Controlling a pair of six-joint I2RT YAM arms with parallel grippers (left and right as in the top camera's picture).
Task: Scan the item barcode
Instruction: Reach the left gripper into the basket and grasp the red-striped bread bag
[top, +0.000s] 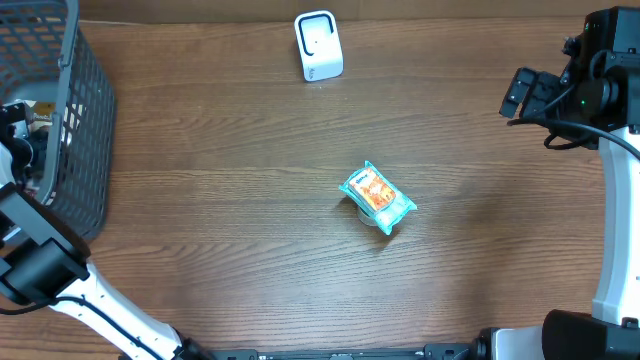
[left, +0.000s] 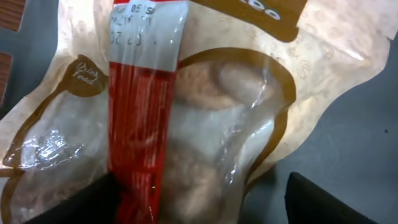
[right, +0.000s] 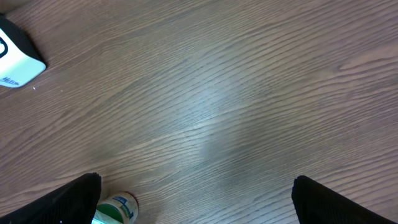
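Wood table (top: 250, 150), plastic basket (top: 85, 120). Left gripper (left: 200, 186): jaws apart astride a clear food pouch (left: 217, 93), unclamped. Pick step, by my reading; next needs a firm squeeze.

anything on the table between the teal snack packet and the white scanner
Nothing visible does. Only bare wooden table lies between the teal snack packet and the white scanner. The plastic basket stands well off to the side, at the table's left edge.

White arm links (top: 617, 230), black joints (top: 40, 268), black jaws
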